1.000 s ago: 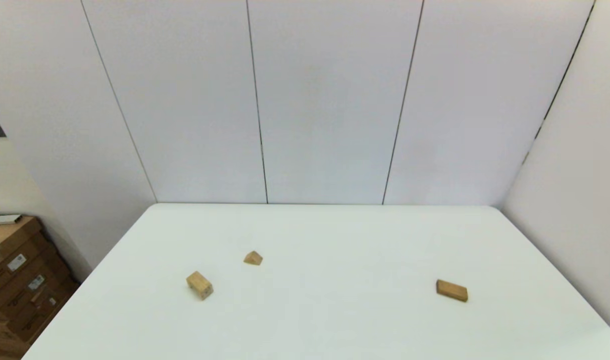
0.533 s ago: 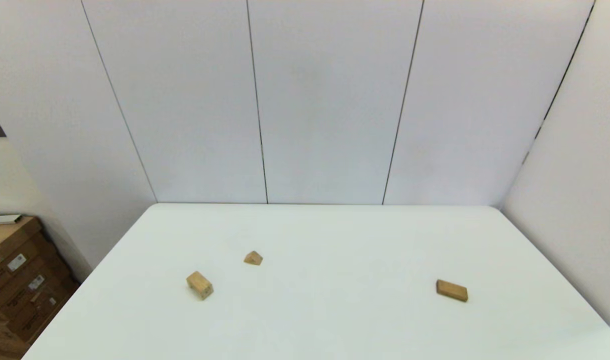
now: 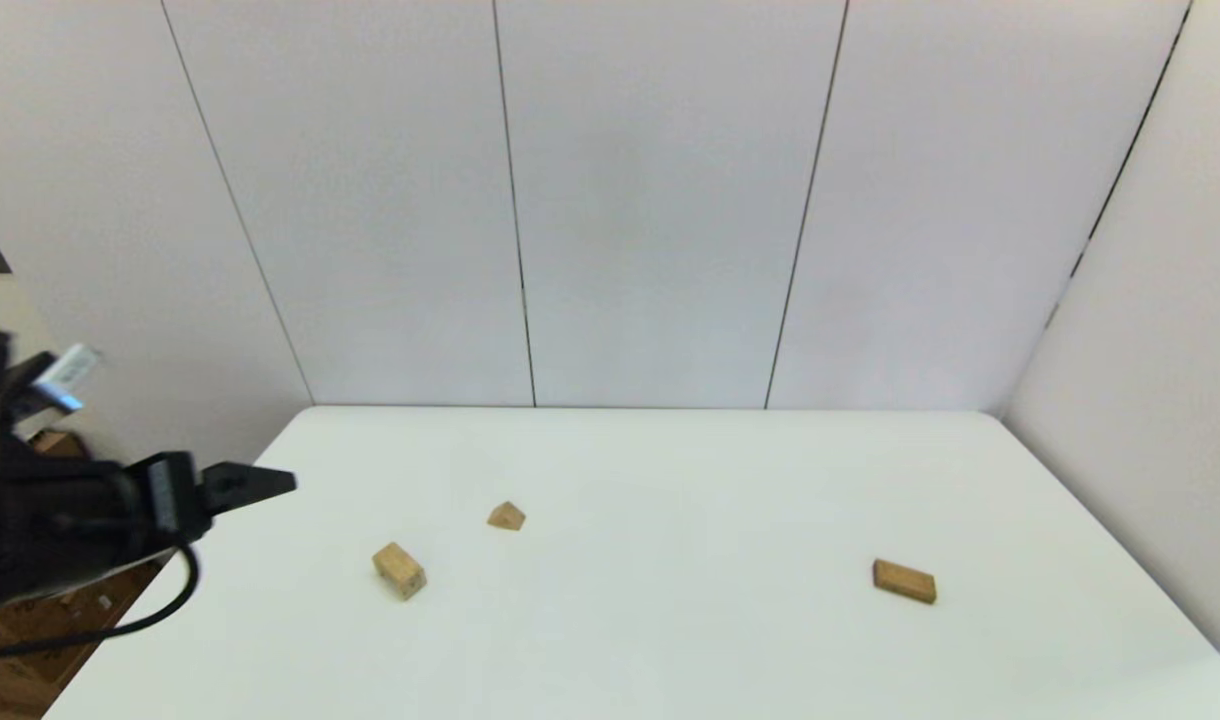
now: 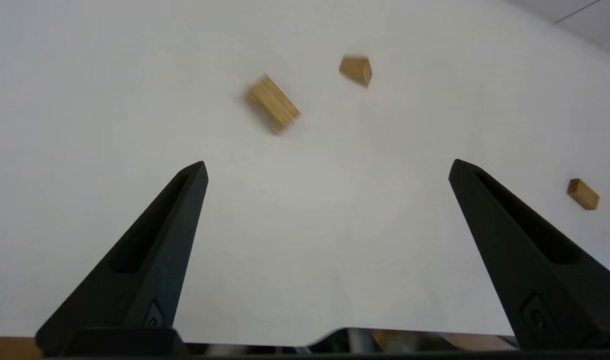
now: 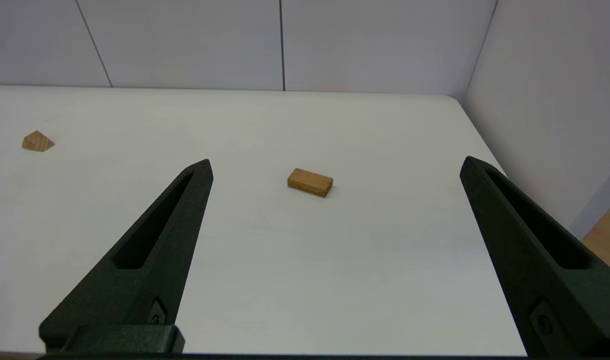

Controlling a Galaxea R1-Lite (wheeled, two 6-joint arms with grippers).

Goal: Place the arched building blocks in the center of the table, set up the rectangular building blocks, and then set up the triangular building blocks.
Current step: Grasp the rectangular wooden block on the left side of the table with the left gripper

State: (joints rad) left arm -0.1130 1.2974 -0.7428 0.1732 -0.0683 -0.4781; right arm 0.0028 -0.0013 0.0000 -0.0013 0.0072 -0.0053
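The arched block (image 3: 399, 570) lies left of the table's (image 3: 670, 650) middle, near the triangular wedge (image 3: 506, 516). The left gripper (image 4: 326, 170) hangs spread wide; its reach looks blurred, so it might knock that wedge.

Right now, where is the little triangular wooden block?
In the head view the triangular block lies on the table's left half, just behind and right of the chunky arched block.
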